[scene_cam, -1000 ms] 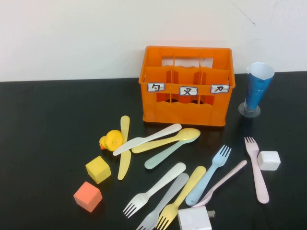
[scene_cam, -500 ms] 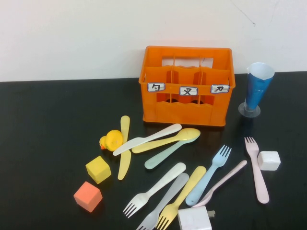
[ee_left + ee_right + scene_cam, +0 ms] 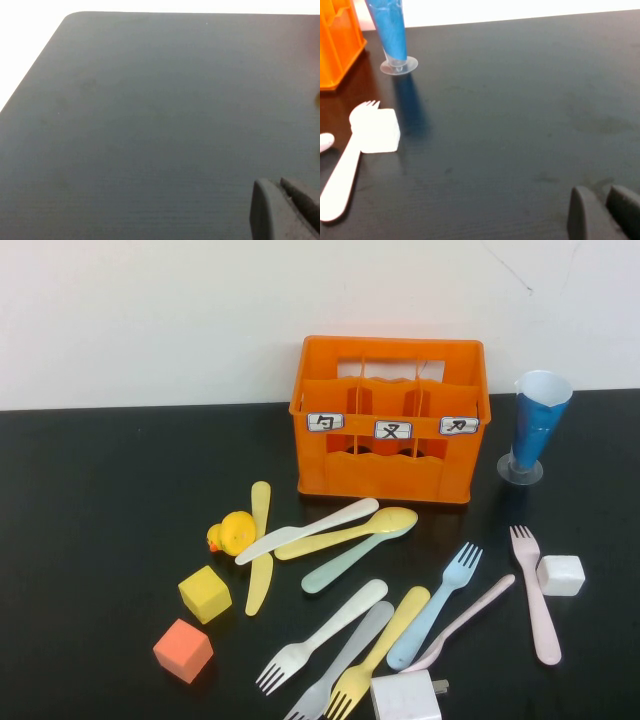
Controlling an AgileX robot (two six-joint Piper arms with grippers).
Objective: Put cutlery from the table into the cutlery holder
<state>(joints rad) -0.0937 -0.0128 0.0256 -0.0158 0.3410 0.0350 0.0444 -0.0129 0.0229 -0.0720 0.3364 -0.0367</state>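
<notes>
Several pieces of pastel cutlery lie on the black table [image 3: 100, 490] in front of the orange cutlery holder [image 3: 388, 420]. Among them are a yellow knife [image 3: 260, 545], a white knife [image 3: 305, 530], a yellow spoon [image 3: 350, 533], a white fork [image 3: 320, 635], a blue fork [image 3: 435, 605] and a pink fork [image 3: 535, 590]. Neither arm shows in the high view. My left gripper [image 3: 280, 182] is shut over bare tabletop. My right gripper [image 3: 602, 190] has a narrow empty gap between its fingers; the pink fork [image 3: 345, 160] and the holder [image 3: 335, 45] lie well away from it.
A yellow duck [image 3: 232, 533], a yellow cube [image 3: 205, 593] and an orange cube [image 3: 184, 649] sit left of the cutlery. A white cube [image 3: 560, 575] touches the pink fork. A white plug block [image 3: 405, 697] lies at the front edge. A blue cone cup [image 3: 535, 425] stands right of the holder.
</notes>
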